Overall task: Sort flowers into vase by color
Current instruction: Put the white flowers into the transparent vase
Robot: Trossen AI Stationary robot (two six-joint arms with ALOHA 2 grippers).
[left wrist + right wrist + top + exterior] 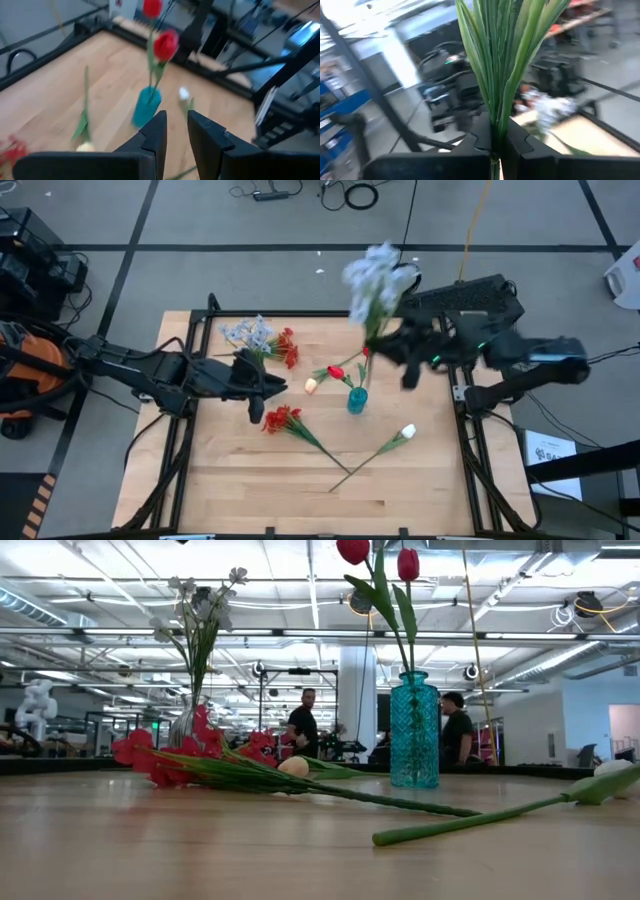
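My right gripper (pixel 388 342) hovers over the table's far right part, shut on a pale blue-white spray (pixel 378 275) with long green leaves (pixel 500 55). Just near of it stands a teal vase (pixel 357 401) (pixel 414 730) holding red tulips (pixel 352 550). My left gripper (pixel 262 388) (pixel 175 135) is open and holds nothing, left of the teal vase and above a red cluster (pixel 282 418) lying on the table. A white bud (pixel 407 432) and a cream bud (pixel 310 385) also lie flat on their stems. A clear vase (pixel 185 725) at the far left holds pale sprays (pixel 200 600). My right gripper pinches the spray's bundled green stems and leaves (pixel 496 122) between its two fingers, low on the stalk. The spray is lifted clear of the table, standing up out of the fingers with its blossoms above. Its lower end is hidden below the fingers.
More red blooms (pixel 288 348) sit beside the clear vase at the far left. Bare wood lies along the near edge (pixel 300 510). Black frame rails (pixel 470 450) border the table. People (pixel 303 725) stand in the room far beyond the table.
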